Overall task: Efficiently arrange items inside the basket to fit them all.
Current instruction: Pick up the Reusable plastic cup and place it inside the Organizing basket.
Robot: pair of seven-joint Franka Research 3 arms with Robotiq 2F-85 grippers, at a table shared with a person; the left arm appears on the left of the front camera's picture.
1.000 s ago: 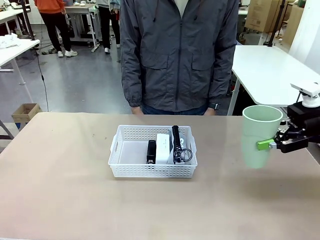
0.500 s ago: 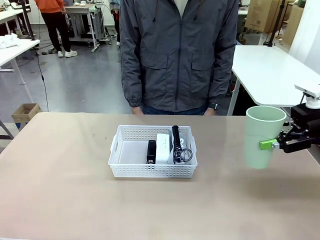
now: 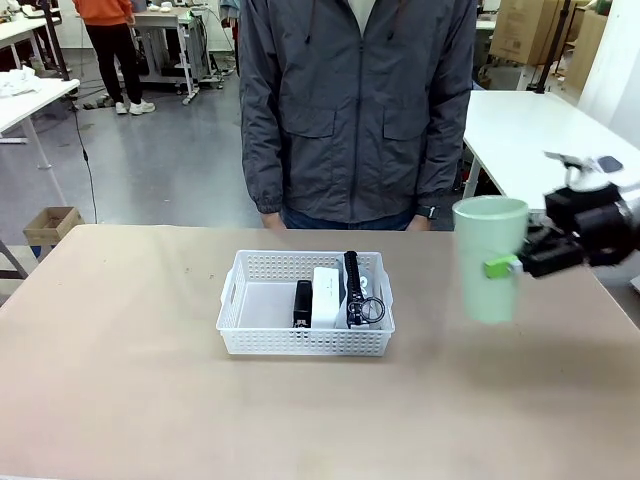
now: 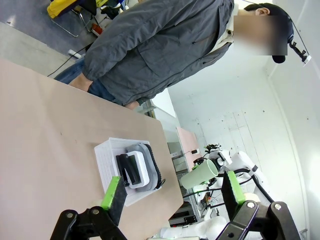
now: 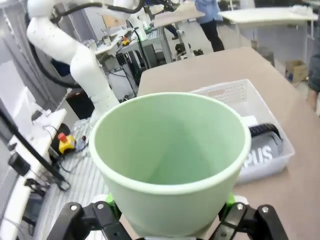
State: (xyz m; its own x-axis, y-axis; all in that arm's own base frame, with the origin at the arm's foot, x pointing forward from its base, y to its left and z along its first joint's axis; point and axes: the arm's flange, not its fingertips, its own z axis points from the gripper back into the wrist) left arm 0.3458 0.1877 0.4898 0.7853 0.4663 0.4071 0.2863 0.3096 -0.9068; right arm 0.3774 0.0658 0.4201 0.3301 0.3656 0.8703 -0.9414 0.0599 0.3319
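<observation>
The white basket [image 3: 240, 300] sits mid-table, holding a black stapler [image 3: 303, 303], a small white box [image 3: 327, 297] and the grey shoe [image 3: 357, 290] on its side along the right wall. My right gripper [image 3: 497, 266] is shut on the tall pale-green cup [image 3: 490, 258], upright in the air to the right of the basket. In the right wrist view the cup [image 5: 170, 160] sits between my fingers, mouth toward the camera, with the basket [image 5: 225, 92] and shoe [image 5: 265, 147] beyond. My left gripper [image 4: 173, 190] is open and holds nothing, high up, out of the front view.
A person in a grey jacket [image 3: 355, 110] stands at the far edge behind the basket, hands down. A white side table [image 3: 540, 140] stands at the back right. Bare tabletop [image 3: 120, 340] stretches left of and in front of the basket.
My right gripper has carried the cup up and to the left, nearer the basket. Basket and its contents have not moved.
</observation>
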